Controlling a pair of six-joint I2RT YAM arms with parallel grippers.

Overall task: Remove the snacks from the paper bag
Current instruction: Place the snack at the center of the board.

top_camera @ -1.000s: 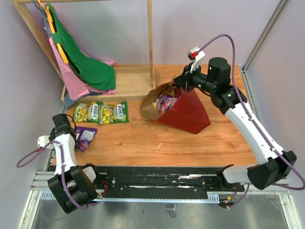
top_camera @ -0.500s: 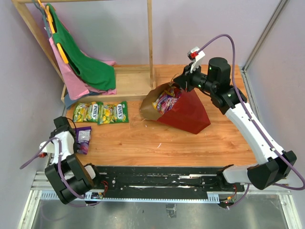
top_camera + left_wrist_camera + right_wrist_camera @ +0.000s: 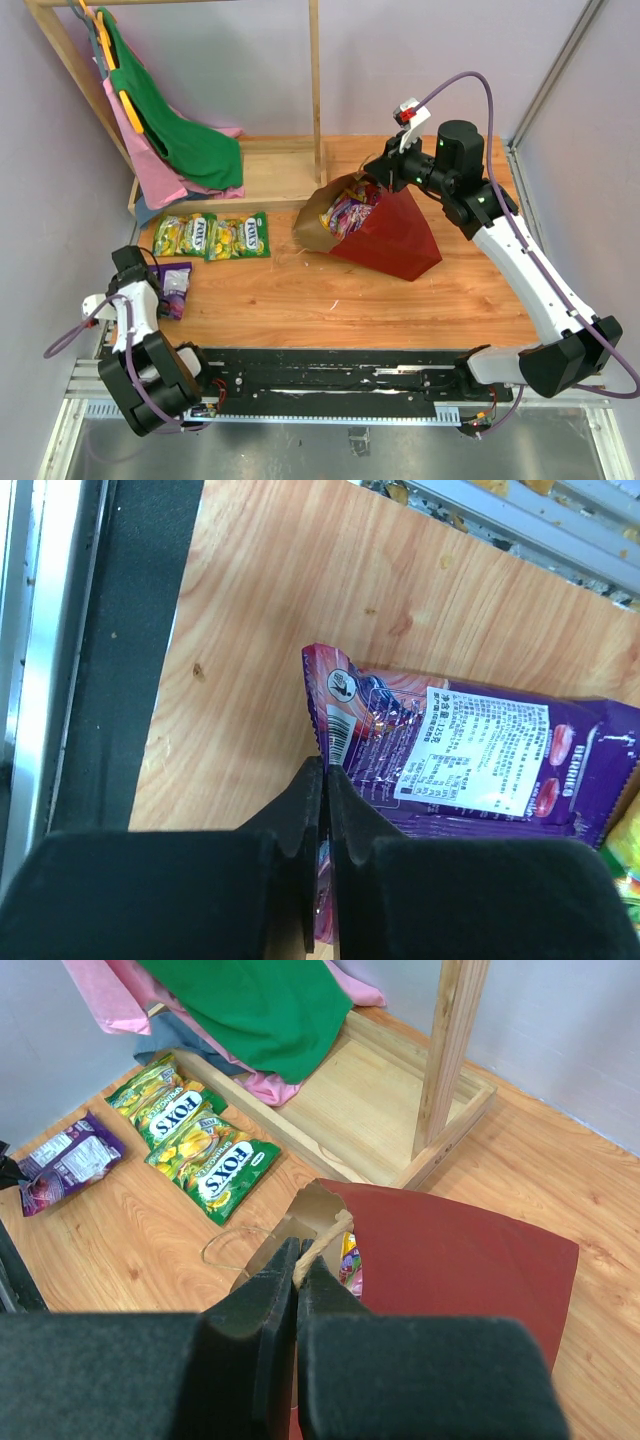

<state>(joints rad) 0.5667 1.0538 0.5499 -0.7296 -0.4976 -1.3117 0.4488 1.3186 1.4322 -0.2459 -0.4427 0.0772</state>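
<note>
The left claw is closed on the edge of a purple packet, which rests at the 8 o'clock edge of the tabletop. Two green packets are laid at 10 o'clock. The right claw is closed on what appears to be the handle of the bag, located at 1 o'clock with its mouth facing 9 o'clock. Further packets are visible inside.
</note>
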